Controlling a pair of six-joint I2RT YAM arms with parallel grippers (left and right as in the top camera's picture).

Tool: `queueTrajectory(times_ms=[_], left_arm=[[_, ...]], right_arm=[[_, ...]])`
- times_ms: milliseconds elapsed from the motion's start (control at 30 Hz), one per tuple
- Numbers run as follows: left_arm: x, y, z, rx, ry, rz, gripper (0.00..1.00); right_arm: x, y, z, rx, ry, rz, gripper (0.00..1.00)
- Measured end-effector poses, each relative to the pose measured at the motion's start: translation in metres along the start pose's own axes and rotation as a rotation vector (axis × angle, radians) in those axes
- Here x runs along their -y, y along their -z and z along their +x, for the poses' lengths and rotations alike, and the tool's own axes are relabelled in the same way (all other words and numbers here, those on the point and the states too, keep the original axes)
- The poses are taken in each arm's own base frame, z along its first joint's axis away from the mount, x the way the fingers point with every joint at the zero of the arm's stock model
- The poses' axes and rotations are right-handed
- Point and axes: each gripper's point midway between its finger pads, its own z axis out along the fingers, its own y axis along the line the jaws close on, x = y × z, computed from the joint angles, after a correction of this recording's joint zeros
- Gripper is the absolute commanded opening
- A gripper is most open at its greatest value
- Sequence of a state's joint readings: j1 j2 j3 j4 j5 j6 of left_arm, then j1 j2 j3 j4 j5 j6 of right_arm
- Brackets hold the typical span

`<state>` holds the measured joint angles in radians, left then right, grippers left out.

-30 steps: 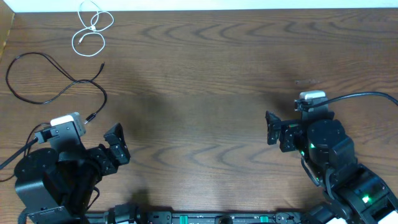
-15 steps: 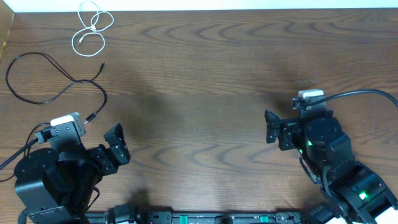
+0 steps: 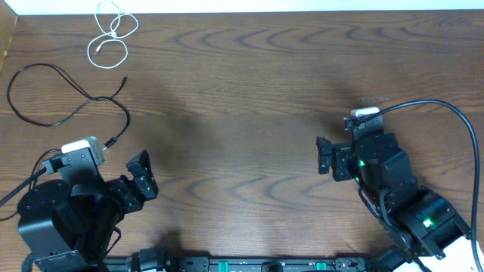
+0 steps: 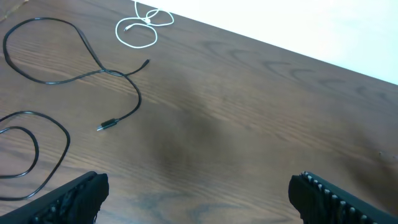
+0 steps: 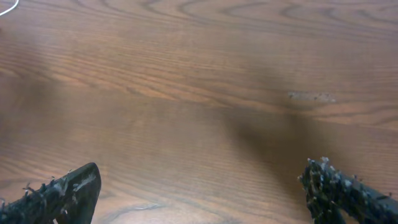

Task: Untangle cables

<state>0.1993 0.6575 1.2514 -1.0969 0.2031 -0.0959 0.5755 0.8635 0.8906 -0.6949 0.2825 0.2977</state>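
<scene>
The white cable [image 3: 112, 34] lies coiled at the far left corner, also in the left wrist view [image 4: 140, 27]; a sliver of it shows in the right wrist view [image 5: 6, 7]. A thin black cable [image 3: 45, 97] loops beside it, its plugs [image 3: 110, 142] lying free on the wood, and shows again [image 4: 62, 70] in the left wrist view. A second black loop [image 4: 43, 134] shows at the lower left there. My left gripper [image 3: 144, 176] [image 4: 199, 199] hangs open near the plug. My right gripper [image 3: 321, 156] [image 5: 202, 193] is open over bare wood, far from the cables.
The brown wooden table [image 3: 249, 83] ends at a pale far edge [image 3: 302, 7] and a left edge [image 3: 9, 38]. A thick black arm cable [image 3: 446, 113] arcs from the right wrist to the right. A small scuff [image 5: 311, 96] marks the wood.
My right arm has shifted a little left and away from the front edge, and its thick cable has swung into a higher arc. The left arm and the cables have not moved.
</scene>
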Motion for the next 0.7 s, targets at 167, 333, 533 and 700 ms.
queueTrajectory(times_ms=[167,333,533,700], left_arm=[[0.0,0.0,0.0,0.0,0.0,0.0,0.98],[0.0,0.0,0.0,0.0,0.0,0.0,0.98],[0.0,0.0,0.0,-0.001,0.0,0.0,0.98],[0.0,0.0,0.0,0.0,0.0,0.0,0.98]], right_arm=[[0.016,0.01,-0.003,0.034,0.036,0.074,0.99],[0.037,0.044,-0.019,0.132,0.024,0.135,0.99],[0.051,0.093,-0.04,0.295,-0.034,0.131,0.99],[0.056,0.102,-0.038,0.317,-0.044,0.133,0.99]])
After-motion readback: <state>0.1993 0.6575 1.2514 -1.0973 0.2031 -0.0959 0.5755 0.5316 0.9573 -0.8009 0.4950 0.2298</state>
